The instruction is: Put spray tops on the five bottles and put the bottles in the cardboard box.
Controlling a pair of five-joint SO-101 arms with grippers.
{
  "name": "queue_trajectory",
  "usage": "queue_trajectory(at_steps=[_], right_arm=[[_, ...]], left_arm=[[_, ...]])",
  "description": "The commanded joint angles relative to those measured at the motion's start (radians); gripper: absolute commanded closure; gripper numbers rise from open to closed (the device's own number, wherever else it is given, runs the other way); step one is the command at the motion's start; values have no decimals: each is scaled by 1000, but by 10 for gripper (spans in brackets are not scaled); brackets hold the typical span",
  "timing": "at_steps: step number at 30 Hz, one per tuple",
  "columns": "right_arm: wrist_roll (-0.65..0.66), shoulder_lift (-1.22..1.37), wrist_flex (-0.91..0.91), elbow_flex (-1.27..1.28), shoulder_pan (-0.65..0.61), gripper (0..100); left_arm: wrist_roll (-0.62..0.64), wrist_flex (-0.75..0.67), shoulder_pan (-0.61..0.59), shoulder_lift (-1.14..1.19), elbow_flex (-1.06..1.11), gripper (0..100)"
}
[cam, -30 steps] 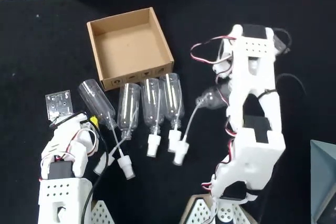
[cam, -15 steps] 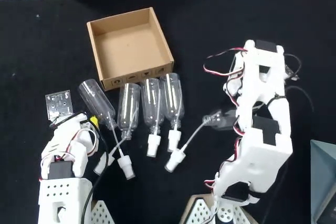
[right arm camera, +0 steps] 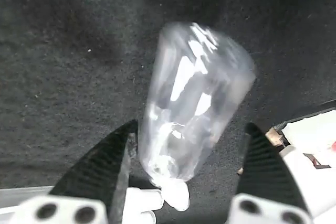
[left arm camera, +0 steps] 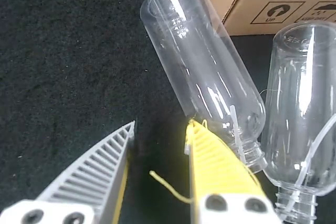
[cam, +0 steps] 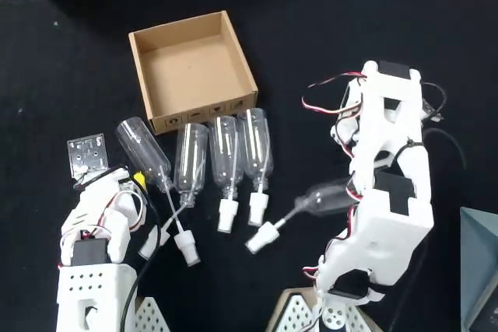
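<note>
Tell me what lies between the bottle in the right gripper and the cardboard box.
The four other bottles lie in a row on the table just in front of the cardboard box, at its near wall. They lie across the straight path from the bottle in the right gripper. Nothing visible stands above them.

Black table. On it: cardboard box, open side up. Just beside it 4 bottles lie in a row, necks away from box, w/ white tops at the necks. Small clear plate nr them is part of the left arm. A fifth bottle maybe rests on the table too, hard to tell.
</note>
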Motion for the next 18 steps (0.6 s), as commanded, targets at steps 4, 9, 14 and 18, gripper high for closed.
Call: queue_trajectory(at_steps=[4,9,14,18], right_arm=[[-3,-97,-8,-33,-51,715],[-3,-101,32,-117,-51,715],[20,-179,32,-131,-51,716],[120,-278,32,-125,-51,716]], left_arm=[[-3,3,-2,-2,21,855],[-3,3,-2,-2,21,855],[-3,3,-2,-2,21,855],[-3,3,-2,-2,21,855]])
